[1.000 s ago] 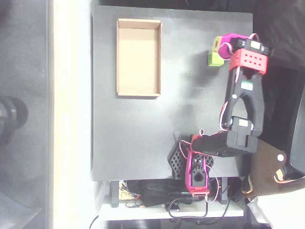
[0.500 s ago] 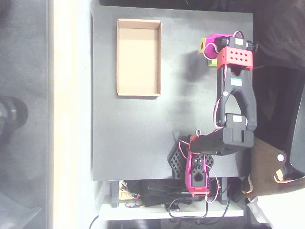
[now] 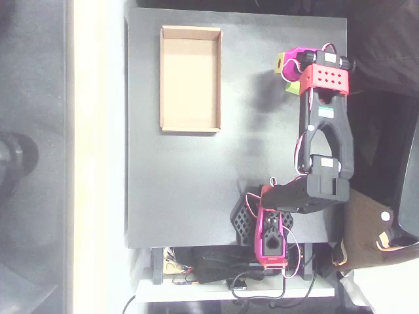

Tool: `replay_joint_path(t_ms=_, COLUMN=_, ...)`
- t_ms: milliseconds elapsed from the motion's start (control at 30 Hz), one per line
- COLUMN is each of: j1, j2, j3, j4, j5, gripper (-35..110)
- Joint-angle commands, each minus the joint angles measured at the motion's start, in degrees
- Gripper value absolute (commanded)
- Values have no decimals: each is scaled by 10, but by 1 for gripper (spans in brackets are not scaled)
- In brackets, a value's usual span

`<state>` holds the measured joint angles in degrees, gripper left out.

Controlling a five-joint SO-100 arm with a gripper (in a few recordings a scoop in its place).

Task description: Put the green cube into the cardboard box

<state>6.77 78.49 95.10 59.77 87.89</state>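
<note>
Black counter [image 3: 196, 183] carries the cardboard box [image 3: 190, 78] well apart from the green cube [image 3: 292, 86], under the hand [image 3: 288, 65]; whether it grips, I cannot tell

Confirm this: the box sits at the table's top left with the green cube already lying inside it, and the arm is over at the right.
Not quite. In the overhead view the box holds nothing; the cube is at the gripper on the right side of the table, well apart from the box. The rest stands.
</note>
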Motion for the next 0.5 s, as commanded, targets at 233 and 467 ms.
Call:
replay_joint_path(t_ms=233, j1=37, j2=42, j3=3, j4=10, j5=10, gripper=38)
replay_joint_path(t_ms=467, j1=31, j2=8, j3=11, j4=10, j5=11, gripper=37)
